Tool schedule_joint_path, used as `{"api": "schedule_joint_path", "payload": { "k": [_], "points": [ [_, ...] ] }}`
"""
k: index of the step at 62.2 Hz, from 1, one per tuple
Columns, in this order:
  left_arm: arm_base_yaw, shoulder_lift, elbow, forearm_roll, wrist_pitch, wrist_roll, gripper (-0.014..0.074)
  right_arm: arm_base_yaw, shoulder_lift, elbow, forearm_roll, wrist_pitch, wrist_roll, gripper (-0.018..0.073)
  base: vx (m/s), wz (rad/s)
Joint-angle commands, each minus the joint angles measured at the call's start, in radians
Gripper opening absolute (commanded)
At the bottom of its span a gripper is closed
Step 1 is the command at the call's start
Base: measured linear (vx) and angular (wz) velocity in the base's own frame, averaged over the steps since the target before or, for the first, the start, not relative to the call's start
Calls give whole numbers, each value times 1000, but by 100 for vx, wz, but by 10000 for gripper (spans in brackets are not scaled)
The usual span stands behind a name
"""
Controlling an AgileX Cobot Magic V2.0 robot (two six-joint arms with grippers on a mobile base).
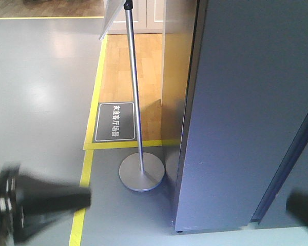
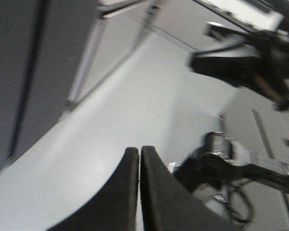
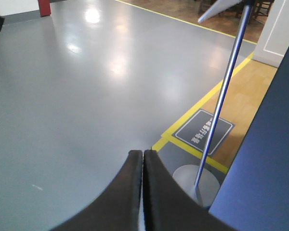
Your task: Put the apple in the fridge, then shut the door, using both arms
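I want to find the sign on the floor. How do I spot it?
Start at the tall grey fridge. Left of it stands a silver pole on a round base. The sign lies flat behind that base: a dark rectangle with white characters, on wood flooring inside the yellow line.

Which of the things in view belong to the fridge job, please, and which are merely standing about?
Job:
- fridge
- left tool, shut
- right tool, shut
No apple shows.

Standing about:
- sign stand
- floor placard
- yellow floor tape

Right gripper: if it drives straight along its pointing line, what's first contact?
Probably nothing close: the shut right gripper points over bare grey floor. The sign stand and fridge sit off to its right. Depth unclear.
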Motion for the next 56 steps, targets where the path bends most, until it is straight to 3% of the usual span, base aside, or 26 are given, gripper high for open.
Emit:
{"api": "schedule_joint_path", "payload": {
  "k": [1,12,33,48,56],
  "points": [
    [-3,-94,172,-40,210,-9,-8,-3,-83,67,37,-84,1,-6,0,0],
    [-3,-195,362,-168,349,-9,-7,-3,-172,122,45,-98,1,-6,0,0],
    [-3,-212,380,-266,365,-9,-7,-3,-180,122,56,-83,1,-6,0,0],
    [-3,-212,380,-488,283,-9,-7,-3,-180,122,56,-83,1,-6,0,0],
    [-3,-212,380,-557,202,-9,-7,-3,-180,122,56,-83,1,-6,0,0]
  ]
}}
